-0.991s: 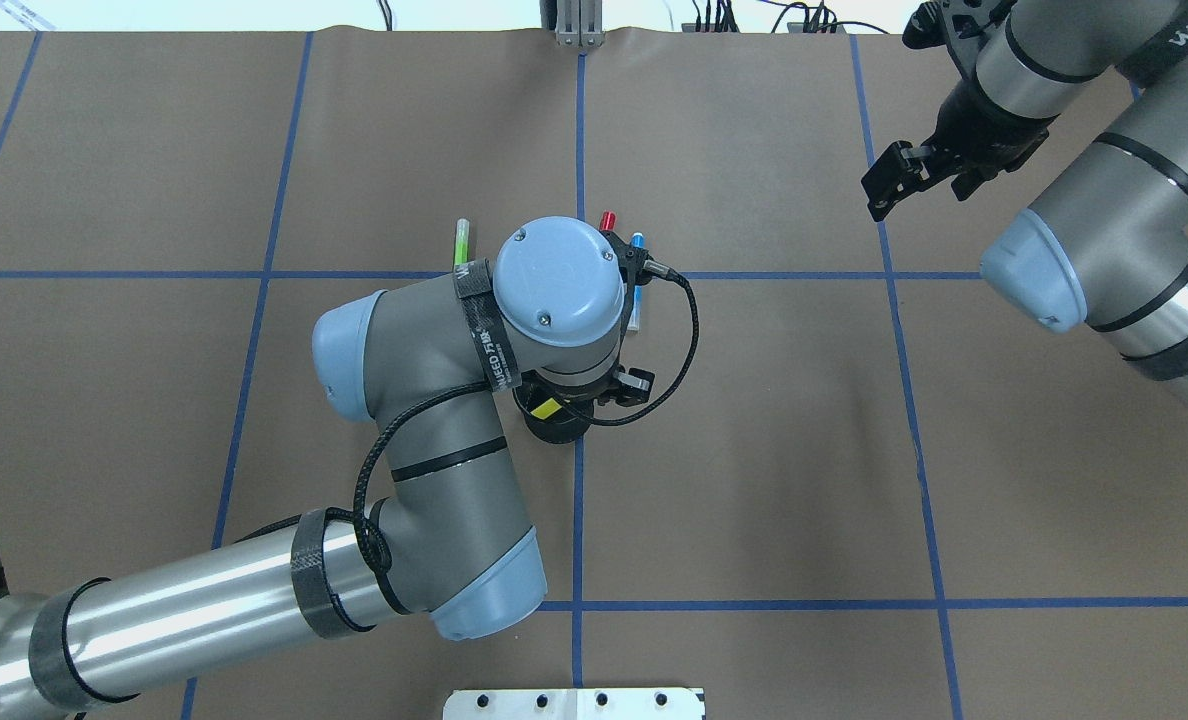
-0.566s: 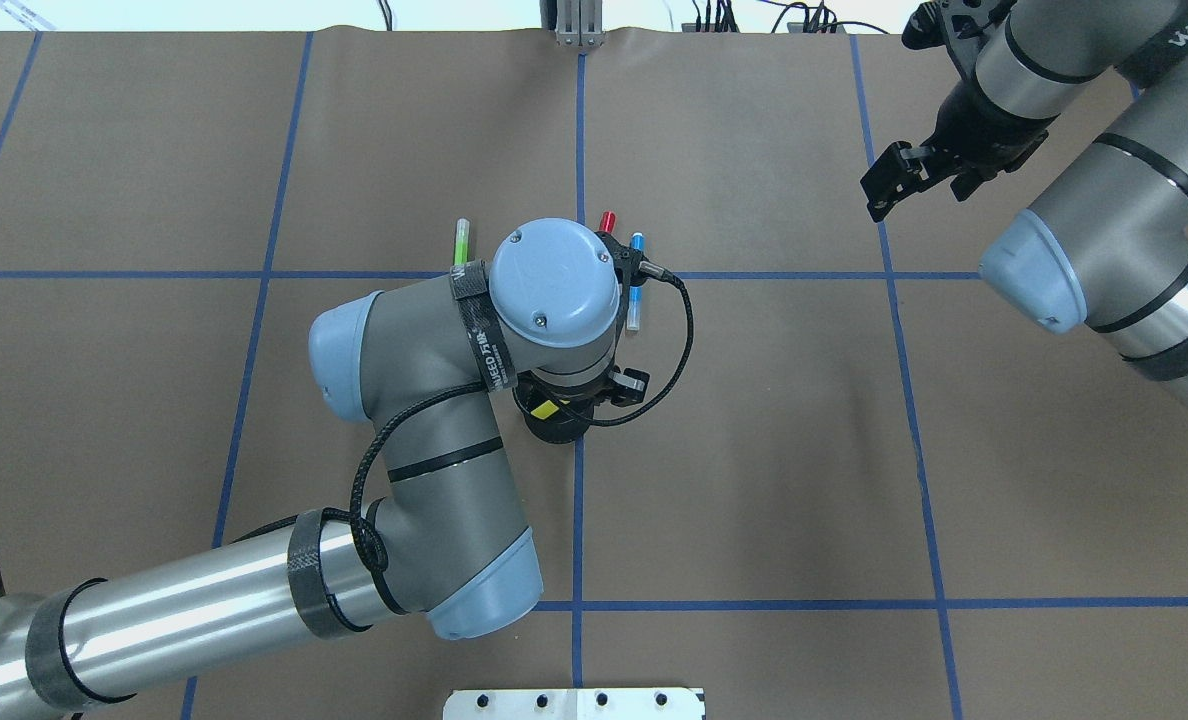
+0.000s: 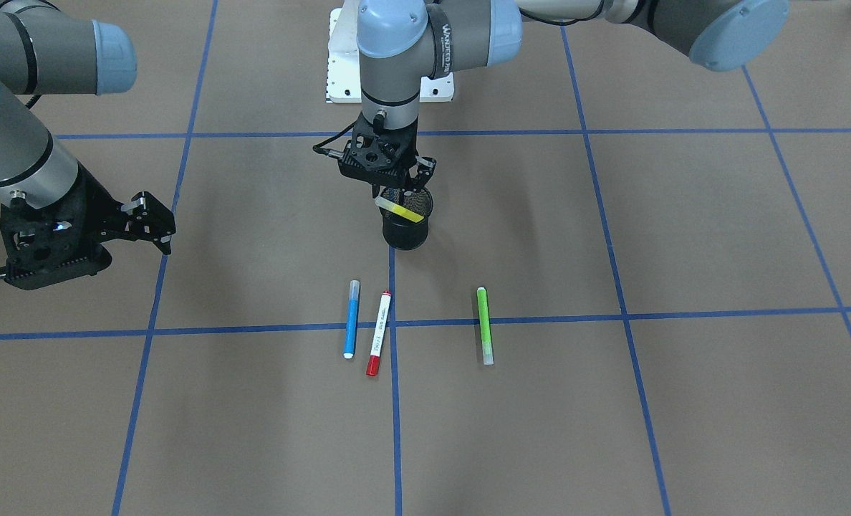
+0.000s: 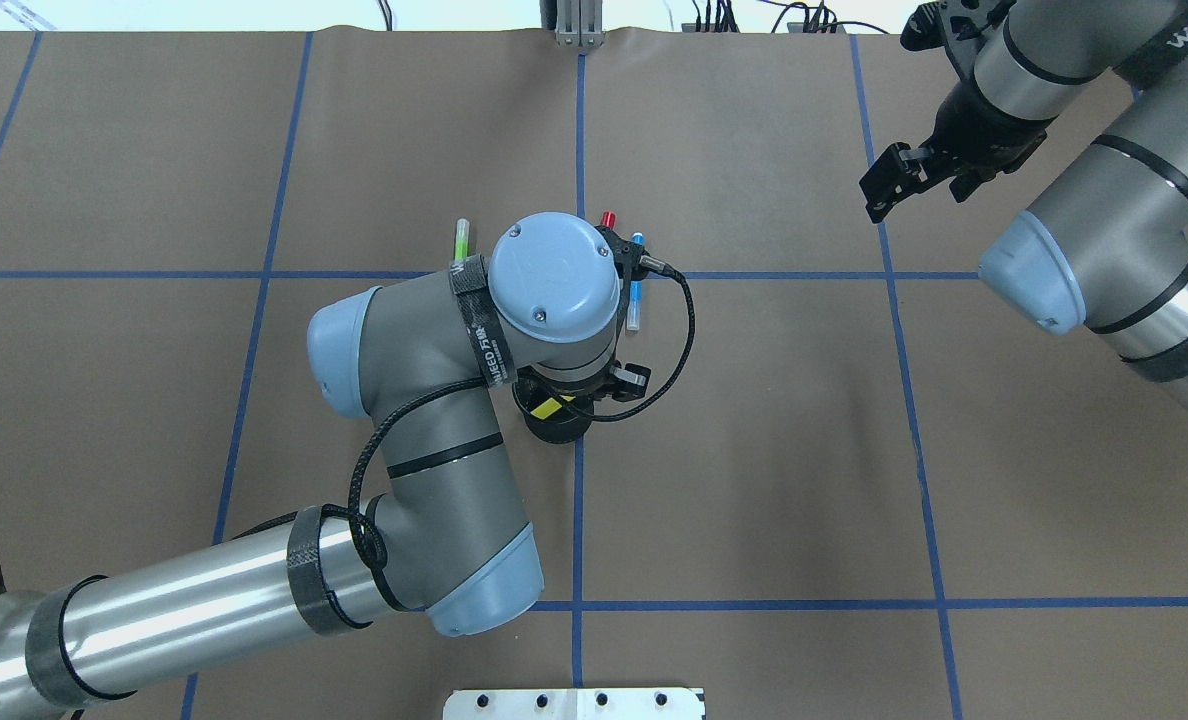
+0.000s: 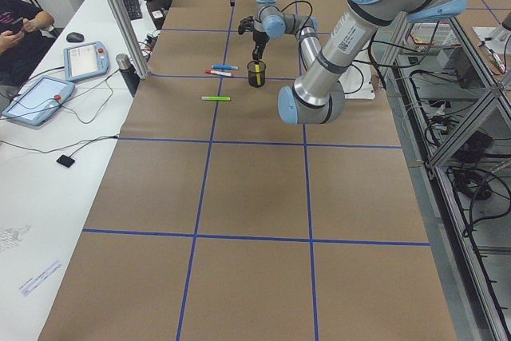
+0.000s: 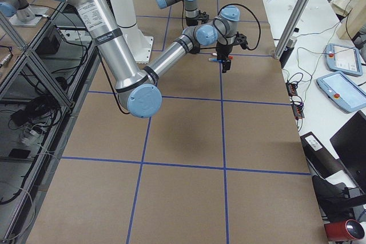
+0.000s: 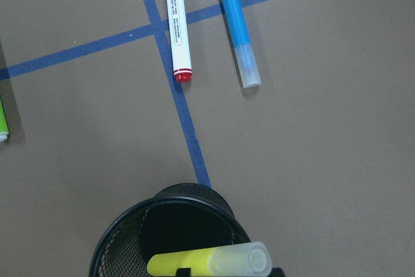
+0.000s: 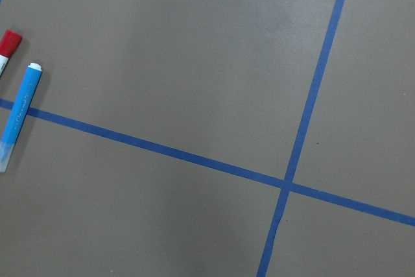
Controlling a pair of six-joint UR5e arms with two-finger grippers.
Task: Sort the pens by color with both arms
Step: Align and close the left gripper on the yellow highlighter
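Observation:
My left gripper (image 3: 399,201) is part open just above the yellow highlighter (image 3: 401,211), which rests tilted in the mouth of the black mesh cup (image 3: 405,234). The left wrist view shows the same highlighter (image 7: 207,261) leaning on the cup's rim (image 7: 120,238). Three pens lie on the table beyond the cup: a blue pen (image 3: 352,318), a white pen with a red cap (image 3: 379,332) and a green highlighter (image 3: 483,325). Far off at the table's side, my right gripper (image 3: 156,221) is open and holds nothing.
Blue tape lines (image 3: 612,315) divide the brown table into squares. The white pedestal base (image 3: 339,72) stands behind the cup. In the exterior left view, a side bench carries tablets (image 5: 36,100), and a person sits at its far end.
My left wrist has shifted slightly left and away over the cup, with the gripper still part open. The right arm has barely moved.

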